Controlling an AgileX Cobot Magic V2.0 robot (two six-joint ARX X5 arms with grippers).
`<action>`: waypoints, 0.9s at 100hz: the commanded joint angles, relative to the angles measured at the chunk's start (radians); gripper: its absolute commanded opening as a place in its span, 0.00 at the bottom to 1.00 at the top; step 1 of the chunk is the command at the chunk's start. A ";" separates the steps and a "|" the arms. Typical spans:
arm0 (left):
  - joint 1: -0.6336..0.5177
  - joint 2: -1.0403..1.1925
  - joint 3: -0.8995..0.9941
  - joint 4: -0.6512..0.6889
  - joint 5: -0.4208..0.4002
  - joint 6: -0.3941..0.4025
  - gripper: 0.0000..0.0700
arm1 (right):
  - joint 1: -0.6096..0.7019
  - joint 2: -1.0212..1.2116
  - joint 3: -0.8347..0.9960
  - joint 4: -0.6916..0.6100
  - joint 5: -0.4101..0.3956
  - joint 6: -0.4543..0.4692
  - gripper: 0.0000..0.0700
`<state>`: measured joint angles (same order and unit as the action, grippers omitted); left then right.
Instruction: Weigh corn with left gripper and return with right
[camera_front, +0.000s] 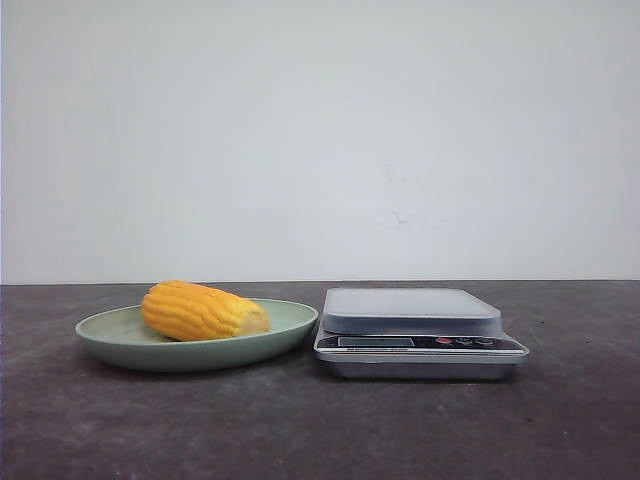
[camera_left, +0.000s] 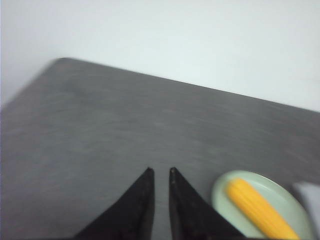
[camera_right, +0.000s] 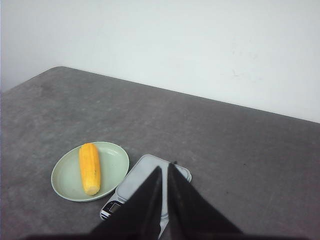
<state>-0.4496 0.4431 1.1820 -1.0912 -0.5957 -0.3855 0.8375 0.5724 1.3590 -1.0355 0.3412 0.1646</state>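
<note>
A bare, staged test setup, most likely a robotics lab bench rather than a home or kitchen. A dark grey, matte table with a rounded corner stands against a plain white wall that carries only a few faint scuffs. Only a few things sit on the table: a pale green plate with a piece of corn lying on it, and just beside it a small silver digital kitchen scale with a display and buttons on its front. Black pointed robot fingers show in the wrist views, which fits a lab.
</note>
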 joint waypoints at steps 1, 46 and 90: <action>0.076 -0.014 -0.027 0.048 0.000 0.006 0.02 | 0.011 0.006 0.016 0.010 0.000 0.010 0.01; 0.375 -0.297 -0.703 0.747 0.407 0.289 0.02 | 0.011 0.006 0.016 0.010 0.000 0.010 0.01; 0.458 -0.440 -1.072 0.883 0.546 0.241 0.02 | 0.011 0.006 0.016 0.010 0.000 0.010 0.01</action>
<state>0.0063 0.0051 0.1184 -0.2329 -0.0532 -0.1417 0.8375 0.5724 1.3590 -1.0351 0.3412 0.1646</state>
